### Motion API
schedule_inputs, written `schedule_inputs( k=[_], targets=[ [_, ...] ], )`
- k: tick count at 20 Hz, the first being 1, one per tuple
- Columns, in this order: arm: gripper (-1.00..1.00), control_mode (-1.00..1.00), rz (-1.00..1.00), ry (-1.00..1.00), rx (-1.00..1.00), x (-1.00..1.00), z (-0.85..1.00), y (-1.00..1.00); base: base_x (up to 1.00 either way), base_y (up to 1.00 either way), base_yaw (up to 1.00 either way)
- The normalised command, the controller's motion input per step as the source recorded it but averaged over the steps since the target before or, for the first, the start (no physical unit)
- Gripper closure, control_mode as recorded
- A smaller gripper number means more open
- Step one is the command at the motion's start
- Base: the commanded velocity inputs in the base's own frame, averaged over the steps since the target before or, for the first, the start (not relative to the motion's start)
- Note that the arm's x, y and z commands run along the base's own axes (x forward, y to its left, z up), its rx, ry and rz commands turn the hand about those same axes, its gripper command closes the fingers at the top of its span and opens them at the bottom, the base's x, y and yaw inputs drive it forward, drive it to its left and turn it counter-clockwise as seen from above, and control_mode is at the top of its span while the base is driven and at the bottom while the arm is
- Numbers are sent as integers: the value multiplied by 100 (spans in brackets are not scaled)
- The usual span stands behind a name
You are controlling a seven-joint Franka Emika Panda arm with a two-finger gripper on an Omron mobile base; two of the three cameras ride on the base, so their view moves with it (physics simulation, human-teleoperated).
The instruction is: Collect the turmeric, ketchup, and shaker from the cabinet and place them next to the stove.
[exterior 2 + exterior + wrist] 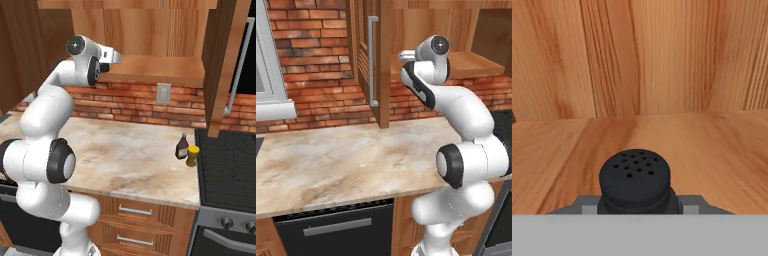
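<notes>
The gripper [640, 207] is being shown narrowed about the shaker [635, 180], whose black perforated top is seen rising between the two fingers, one pressed to each flank; the jaws are being kept only partly apart by its body. Beneath and ahead of the fingers, the plain wood shelf and back wall of the cabinet [662, 65] are being viewed. Far below and well to one side of the fingers, the ketchup [182, 146] and the turmeric [192, 156] are being shown standing just beside each other on the counter [125, 150], next to the stove [227, 170].
</notes>
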Motion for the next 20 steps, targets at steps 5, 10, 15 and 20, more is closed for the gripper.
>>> schedule_inputs(
  k=[5, 10, 15, 20],
  targets=[
    [100, -100, 0, -5, 0, -72, -5, -42, 0, 0, 0],
    [100, -100, 0, -4, 0, -82, -4, -54, 0, 0, 0],
    [100, -100, 0, 0, 1, -90, -28, -69, 0, 0, 0],
    [100, -100, 6, 0, 0, -94, -58, -96, 0, 0, 0]
  ],
)
